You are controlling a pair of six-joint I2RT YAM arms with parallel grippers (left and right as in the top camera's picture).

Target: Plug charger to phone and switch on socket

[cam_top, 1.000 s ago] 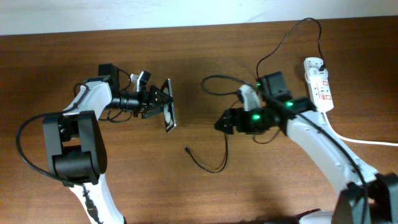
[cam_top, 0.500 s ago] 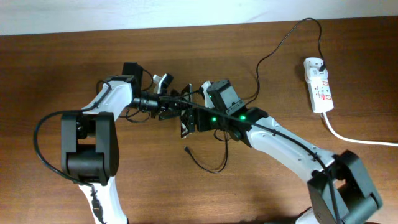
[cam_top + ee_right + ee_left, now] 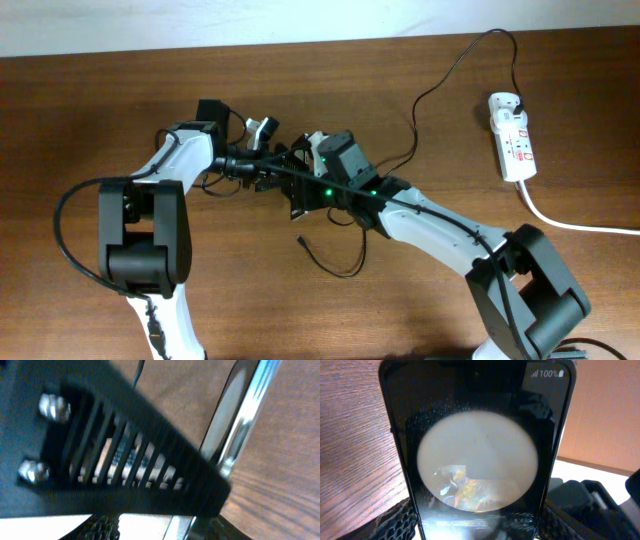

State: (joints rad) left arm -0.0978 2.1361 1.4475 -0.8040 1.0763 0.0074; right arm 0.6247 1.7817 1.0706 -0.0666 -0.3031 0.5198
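left gripper point(image 3: 282, 176): clamped on the phone point(image 3: 477, 455), holding it on edge off the table point(image 3: 100, 100), likely to present its port.
right gripper point(image 3: 305, 196): hard against the phone; half open; closing or not, cannot tell; no plug seen in it.
charger point(image 3: 301, 241): tip lies loose on the table just below both grippers; cable passes under the right arm.
socket point(image 3: 511, 137): far right, well apart, unobstructed.
white cord point(image 3: 570, 225): trails off right.

white arm shells point(image 3: 441, 226), black joints point(image 3: 133, 236), green lights point(image 3: 322, 181), two silver screws point(image 3: 52, 406)
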